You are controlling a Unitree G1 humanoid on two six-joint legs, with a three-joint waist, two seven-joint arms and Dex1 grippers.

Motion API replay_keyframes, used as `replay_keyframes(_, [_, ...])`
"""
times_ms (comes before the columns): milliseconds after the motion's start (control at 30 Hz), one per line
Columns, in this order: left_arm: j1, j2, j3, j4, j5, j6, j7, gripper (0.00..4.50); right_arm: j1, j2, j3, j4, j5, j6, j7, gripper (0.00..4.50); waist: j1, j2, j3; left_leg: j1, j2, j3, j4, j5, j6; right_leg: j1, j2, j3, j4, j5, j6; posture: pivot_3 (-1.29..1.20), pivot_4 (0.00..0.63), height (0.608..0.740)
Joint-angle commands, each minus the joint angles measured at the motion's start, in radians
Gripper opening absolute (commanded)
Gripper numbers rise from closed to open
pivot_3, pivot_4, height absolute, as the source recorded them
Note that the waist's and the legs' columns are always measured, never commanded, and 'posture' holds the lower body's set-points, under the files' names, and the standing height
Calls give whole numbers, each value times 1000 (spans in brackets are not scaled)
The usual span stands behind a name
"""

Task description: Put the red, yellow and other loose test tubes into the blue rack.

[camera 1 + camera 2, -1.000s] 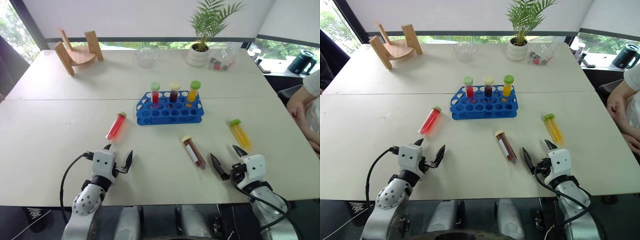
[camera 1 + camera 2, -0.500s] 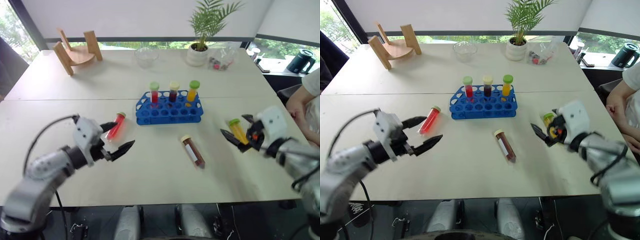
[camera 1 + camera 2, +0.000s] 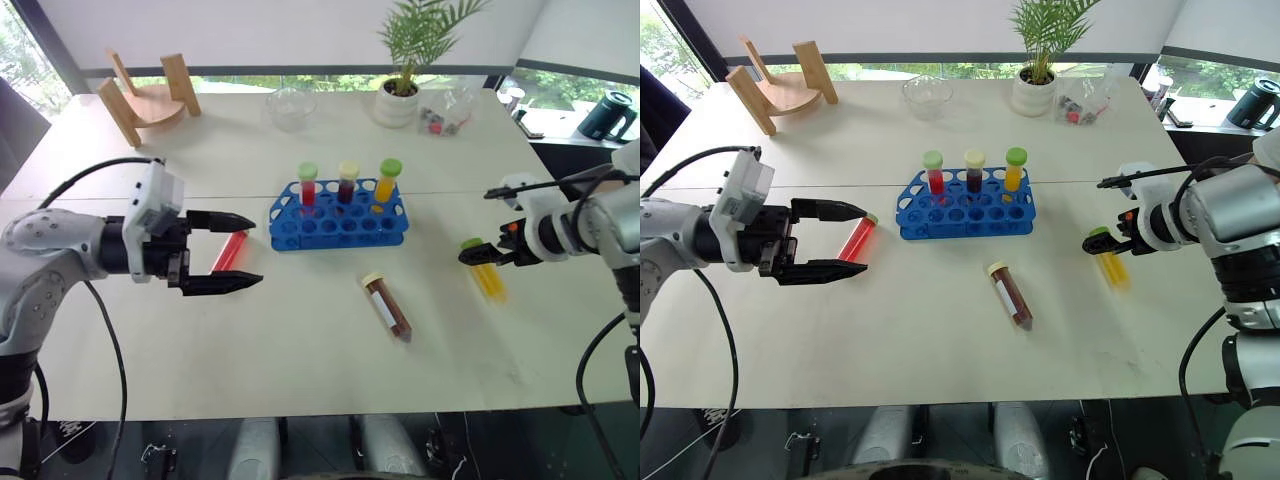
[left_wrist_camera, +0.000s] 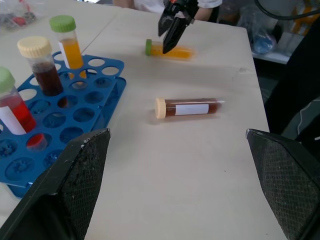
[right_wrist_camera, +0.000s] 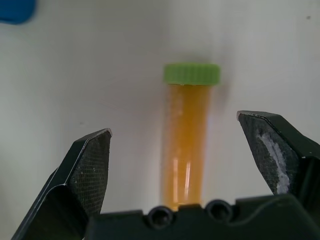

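Both black two-fingered grippers gape empty: the right gripper (image 5: 186,165) straddles the green-capped yellow plastic tube (image 5: 187,137) near the desk's right edge, ready to grasp, while the left gripper (image 3: 228,252) hangs high above the table.

We see 3 tubes (image 3: 346,184) standing in the rack (image 3: 340,225) mid-table, with 3 loose tubes (image 3: 386,305) lying around it.

Blue rack (image 3: 340,226); green-capped yellow tube (image 5: 186,135).
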Motion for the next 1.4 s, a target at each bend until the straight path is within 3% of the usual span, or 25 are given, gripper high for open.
replay_keyframes(33, [-13, 11, 21, -23, -2, -8, -2, 4467, -53, 8, 48, 88, -57, -78, 53, 4500, 0, 0, 0, 0, 0, 0, 0, 0, 0, 0, 0, 0, 0, 0, 0, 0, 150, 740])
replay_keyframes(133, [-11, 14, 32, -34, -10, -2, 6, 4467, -88, 41, 88, 186, -100, -129, 92, 4500, -3, 0, 0, 0, 0, 0, 1, 0, 0, 0, 0, 0, 1, 0, 0, 0, 150, 740])
replay_keyframes(200, [-5, 16, 39, -44, -17, 4, 12, 4500, -106, 57, 114, 236, -129, -163, 124, 3945, -4, 0, 1, 0, 0, 0, 2, 0, 0, 0, 0, 0, 2, 0, 0, 0, 150, 740])
replay_keyframes(267, [2, 19, 45, -52, -21, 7, 15, 4500, -117, 68, 135, 265, -153, -186, 157, 3213, -3, 1, 1, 0, 0, 0, 1, 0, 0, 0, 0, 0, 2, 0, 0, 0, 150, 740])
replay_keyframes(400, [6, 22, 49, -56, -21, 10, 21, 4500, -132, 86, 159, 301, -191, -204, 213, 1105, -1, 1, 1, 0, 0, 0, 1, 0, 0, 0, 0, 0, 2, 0, 0, 0, 150, 740])
replay_keyframes(433, [6, 23, 49, -56, -18, 9, 22, 4500, -133, 90, 159, 305, -199, -203, 219, 776, -1, 1, 1, 0, 0, 0, 1, 0, 0, 0, 0, 0, 2, 0, 0, 0, 150, 740])
replay_keyframes(533, [9, 24, 55, -56, -15, 11, 31, 4500, -138, 94, 146, 298, -211, -188, 235, 765, -1, 1, 1, 0, 0, 0, 1, 0, 0, 0, 0, 0, 2, 0, 0, 0, 150, 740])
replay_keyframes(700, [36, 19, 98, -57, -9, 18, 77, 4500, -130, 143, -146, 81, -128, -303, 154, 765, -8, 5, 3, 0, 0, 0, 1, 0, 0, -1, 0, 0, 3, 0, 1, 0, 150, 740])
replay_keyframes(833, [43, 11, 113, -66, -20, 27, 109, 4500, -7, 300, -408, -148, -45, -383, 4, 765, -10, 3, 2, 0, 1, -3, 1, 0, 0, 0, 2, 0, 3, 0, 1, 0, 150, 740])
replay_keyframes(967, [47, 4, 120, -77, -31, 37, 140, 4500, 204, 487, -534, -355, -34, -675, -111, 765, 0, 3, 2, 0, 1, -3, 1, 0, 0, 2, 2, -1, 3, 0, 1, 0, 150, 740])
replay_keyframes(1133, [31, -16, 101, -70, -38, 43, 174, 4500, 404, 691, -526, -387, -66, -1081, -152, 765, 1, 3, 3, 1, 0, -2, 2, 1, -1, 2, 0, -1, 4, 1, 1, 0, 150, 740])
replay_keyframes(1267, [12, -33, 72, -73, -39, 49, 182, 4500, 455, 768, -481, -252, -120, -1301, -168, 765, -4, 3, 3, 2, 0, -2, 2, 1, -3, 3, 1, -1, 4, 1, 1, 0, 150, 740])
replay_keyframes(1400, [-10, -33, 54, -55, -23, 40, 173, 4500, 436, 792, -470, -153, -138, -1394, -186, 765, -14, 3, 3, 3, 0, -2, 2, 2, -4, 3, 1, 0, 6, 1, 1, 0, 150, 740])
